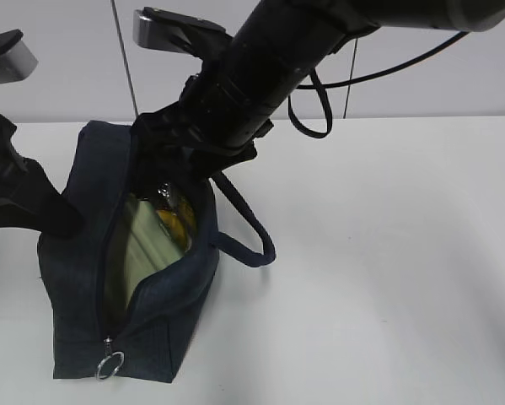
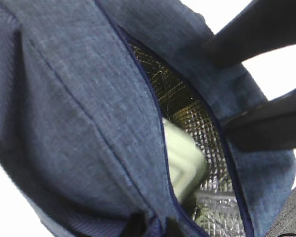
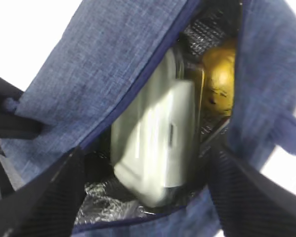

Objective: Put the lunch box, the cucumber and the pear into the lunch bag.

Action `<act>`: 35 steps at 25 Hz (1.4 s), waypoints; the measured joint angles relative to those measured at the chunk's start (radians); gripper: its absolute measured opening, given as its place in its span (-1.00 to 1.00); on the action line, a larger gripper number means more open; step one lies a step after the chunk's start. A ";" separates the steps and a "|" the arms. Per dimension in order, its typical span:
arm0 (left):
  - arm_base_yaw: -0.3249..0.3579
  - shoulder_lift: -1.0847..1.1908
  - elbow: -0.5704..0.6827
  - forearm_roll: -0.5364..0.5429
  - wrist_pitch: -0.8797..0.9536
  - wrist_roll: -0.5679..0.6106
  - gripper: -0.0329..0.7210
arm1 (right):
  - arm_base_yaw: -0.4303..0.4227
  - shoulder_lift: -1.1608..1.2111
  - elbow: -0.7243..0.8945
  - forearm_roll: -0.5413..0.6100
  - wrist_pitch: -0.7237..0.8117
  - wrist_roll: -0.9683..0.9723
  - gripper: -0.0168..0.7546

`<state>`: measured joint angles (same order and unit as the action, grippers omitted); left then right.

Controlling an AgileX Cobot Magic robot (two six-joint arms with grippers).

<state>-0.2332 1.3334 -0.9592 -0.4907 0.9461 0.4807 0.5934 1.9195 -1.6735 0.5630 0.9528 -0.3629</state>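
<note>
The navy lunch bag (image 1: 163, 308) stands on the white table with its top zipper open. Inside lies the lunch box (image 1: 147, 240), pale green lid up, with the yellow pear (image 1: 178, 221) beside it. My right gripper (image 1: 193, 148) reaches across into the bag's far end. In the right wrist view it (image 3: 148, 148) is wide open, its fingers (image 3: 44, 197) either side of the lunch box (image 3: 157, 143), the pear (image 3: 219, 81) beyond. My left gripper (image 2: 152, 229) pinches the bag's fabric edge (image 2: 88, 98); the lunch box (image 2: 185, 158) shows on the foil lining. The cucumber is out of view.
The bag's loop handle (image 1: 252, 236) sticks out to the right of the bag. A metal ring pull (image 1: 110, 365) hangs at the bag's near end. The left arm (image 1: 20, 198) rests against the bag's left side. Grey wall panels stand behind the table.
</note>
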 joint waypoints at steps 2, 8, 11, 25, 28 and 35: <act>0.000 0.000 0.000 -0.002 0.001 0.000 -0.85 | 0.000 -0.016 0.000 -0.068 0.002 0.042 0.52; 0.000 0.000 0.000 -0.002 0.001 0.000 -0.85 | 0.000 -0.031 -0.005 -0.197 0.023 0.117 0.44; 0.000 0.000 0.000 -0.002 0.001 0.000 -0.85 | 0.000 -0.031 -0.005 -0.201 0.023 0.125 0.44; 0.000 0.043 -0.002 -0.025 -0.011 0.000 -0.85 | 0.000 0.035 -0.005 -0.263 0.045 0.175 -0.92; 0.000 0.081 -0.003 -0.047 -0.037 0.000 -0.85 | 0.000 0.021 -0.005 -0.301 0.059 0.205 -0.93; 0.000 0.150 -0.125 -0.051 -0.013 -0.001 -0.85 | -0.012 -0.047 -0.005 -0.349 0.101 0.238 -0.93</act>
<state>-0.2336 1.4832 -1.0847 -0.5415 0.9330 0.4793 0.5812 1.8730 -1.6780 0.2141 1.0533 -0.1247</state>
